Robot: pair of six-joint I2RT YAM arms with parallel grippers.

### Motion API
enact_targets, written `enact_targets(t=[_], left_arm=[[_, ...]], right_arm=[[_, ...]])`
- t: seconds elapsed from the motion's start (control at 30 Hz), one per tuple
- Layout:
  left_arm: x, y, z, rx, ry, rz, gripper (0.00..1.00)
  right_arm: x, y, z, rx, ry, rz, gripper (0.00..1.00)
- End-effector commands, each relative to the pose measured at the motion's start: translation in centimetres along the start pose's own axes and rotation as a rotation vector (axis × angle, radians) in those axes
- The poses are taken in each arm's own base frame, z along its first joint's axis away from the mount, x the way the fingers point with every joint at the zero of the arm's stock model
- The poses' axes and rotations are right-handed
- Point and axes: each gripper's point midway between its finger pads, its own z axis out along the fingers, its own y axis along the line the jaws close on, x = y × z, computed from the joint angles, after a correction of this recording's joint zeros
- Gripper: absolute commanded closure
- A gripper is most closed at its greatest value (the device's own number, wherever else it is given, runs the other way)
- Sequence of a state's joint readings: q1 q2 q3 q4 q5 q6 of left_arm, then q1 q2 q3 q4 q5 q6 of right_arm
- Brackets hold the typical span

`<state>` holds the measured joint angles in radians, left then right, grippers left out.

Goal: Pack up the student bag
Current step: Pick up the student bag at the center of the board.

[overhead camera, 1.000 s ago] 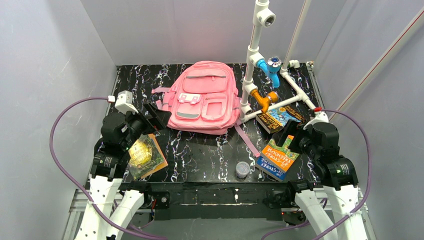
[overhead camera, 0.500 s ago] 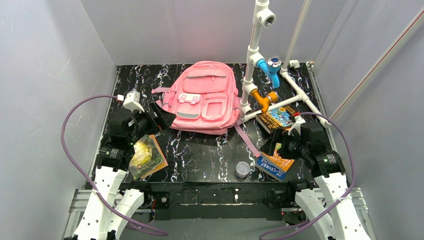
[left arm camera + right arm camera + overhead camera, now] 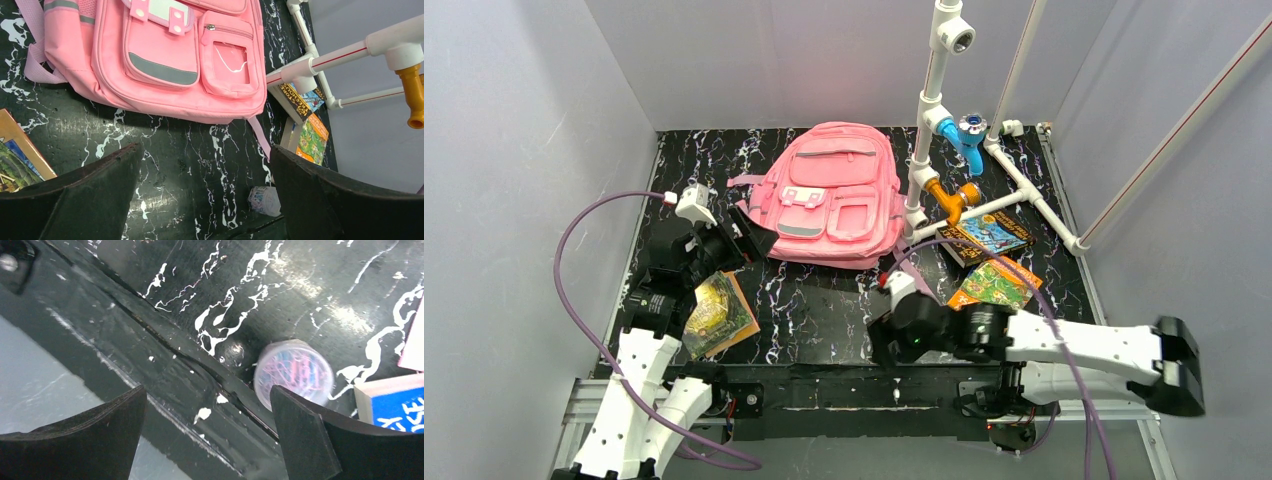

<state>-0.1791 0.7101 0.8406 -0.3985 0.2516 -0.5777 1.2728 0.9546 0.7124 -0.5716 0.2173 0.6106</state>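
Observation:
The pink student bag (image 3: 834,195) lies flat at the back middle with its front pockets up; its lower half shows in the left wrist view (image 3: 165,60). My left gripper (image 3: 752,235) is open and empty, just off the bag's lower left corner; in its own view (image 3: 206,147) it hangs over bare table. My right gripper (image 3: 882,348) is open and empty, low over the table's front edge (image 3: 207,390). A small clear tub (image 3: 293,372) of coloured clips sits just beyond its right finger; the tub also shows in the left wrist view (image 3: 265,200).
A green-and-yellow book (image 3: 714,312) lies under the left arm. Two books (image 3: 989,235) (image 3: 996,282) lie at the right, and a blue book's corner (image 3: 395,402) is beside the tub. A white pipe frame (image 3: 929,120) with blue and orange fittings stands right of the bag.
My right arm has swung left and stretched along the front edge, from above the blue book to beside the tub. The left gripper has barely moved.

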Motion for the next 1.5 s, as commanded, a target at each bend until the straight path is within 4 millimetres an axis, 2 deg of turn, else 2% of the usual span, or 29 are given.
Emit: enact_targets(t=[0.0, 0.13, 0.27, 0.33, 0.4, 0.5, 0.6, 0.8, 0.9, 1.03, 1.07, 1.1, 1.2, 1.23, 1.27, 1.3, 1.33, 1.37, 1.4, 1.47], left_arm=[[0.9, 0.7, -0.3, -0.018, 0.023, 0.033, 0.01], [1.2, 1.6, -0.8, -0.066, 0.027, 0.044, 0.01], [2.2, 3.0, -1.2, -0.146, 0.071, 0.015, 0.01], [2.9, 3.7, -1.3, -0.184, 0.103, 0.001, 0.01], [3.4, 4.2, -1.8, -0.212, 0.120, -0.005, 0.01], [3.1, 4.2, -2.7, -0.220, 0.103, 0.011, 0.01], [2.6, 4.2, -3.7, -0.230, 0.081, 0.047, 0.01], [2.7, 4.3, -4.3, -0.231, 0.075, 0.077, 0.01], [3.2, 4.0, -4.1, -0.210, 0.096, 0.069, 0.01], [3.8, 3.6, -4.2, -0.180, 0.114, 0.056, 0.01], [4.0, 3.5, -4.2, -0.169, 0.117, 0.058, 0.01], [4.2, 3.5, -4.4, -0.164, 0.117, 0.064, 0.01], [4.3, 3.7, -4.9, -0.178, 0.118, 0.074, 0.01], [4.0, 4.0, -5.4, -0.202, 0.102, 0.081, 0.01], [3.5, 4.1, -6.0, -0.217, 0.074, 0.088, 0.01], [3.0, 4.4, -6.6, -0.239, 0.042, 0.101, 0.01], [2.3, 4.5, -7.3, -0.260, 0.006, 0.115, 0.01], [2.0, 4.5, -7.7, -0.265, -0.006, 0.127, 0.01], [1.6, 4.8, -7.9, -0.290, -0.016, 0.140, 0.01], [1.6, 4.9, -7.8, -0.289, -0.013, 0.148, 0.01]], right_arm=[[-4.3, 2.0, 2.6, 0.170, -0.201, -0.026, 0.00], [-6.5, 2.6, 4.7, 0.334, -0.195, -0.210, 0.00], [-10.3, 3.9, 5.9, 0.468, -0.219, -0.297, 0.00], [-12.2, 3.8, 6.4, 0.534, -0.256, -0.309, 0.00], [-13.7, 2.4, 7.1, 0.604, -0.252, -0.317, 0.00], [-15.1, -1.5, 8.0, 0.720, -0.193, -0.329, 0.00], [-16.1, -3.8, 7.8, 0.805, -0.169, -0.389, 0.00], [-16.9, -7.1, 8.0, 0.868, -0.126, -0.501, 0.00], [-17.2, -8.3, 9.1, 0.863, -0.109, -0.536, 0.00], [-17.9, -8.2, 11.5, 0.813, -0.111, -0.516, 0.15], [-18.6, -7.6, 12.6, 0.791, -0.131, -0.504, 0.23], [-19.4, -6.7, 13.6, 0.760, -0.157, -0.479, 0.34], [-23.2, -2.3, 17.5, 0.607, -0.265, -0.331, 0.60], [-24.9, 2.0, 20.1, 0.422, -0.282, -0.252, 0.68], [-25.9, 5.3, 21.6, 0.289, -0.286, -0.211, 0.69], [-27.8, 10.6, 22.4, 0.083, -0.313, -0.189, 0.65], [-27.7, 14.8, 23.1, -0.113, -0.290, -0.186, 0.55], [-28.2, 16.3, 22.6, -0.182, -0.296, -0.181, 0.44], [-28.2, 16.0, 21.5, -0.176, -0.302, -0.195, 0.32], [-27.9, 13.7, 20.8, -0.091, -0.296, -0.207, 0.15]])
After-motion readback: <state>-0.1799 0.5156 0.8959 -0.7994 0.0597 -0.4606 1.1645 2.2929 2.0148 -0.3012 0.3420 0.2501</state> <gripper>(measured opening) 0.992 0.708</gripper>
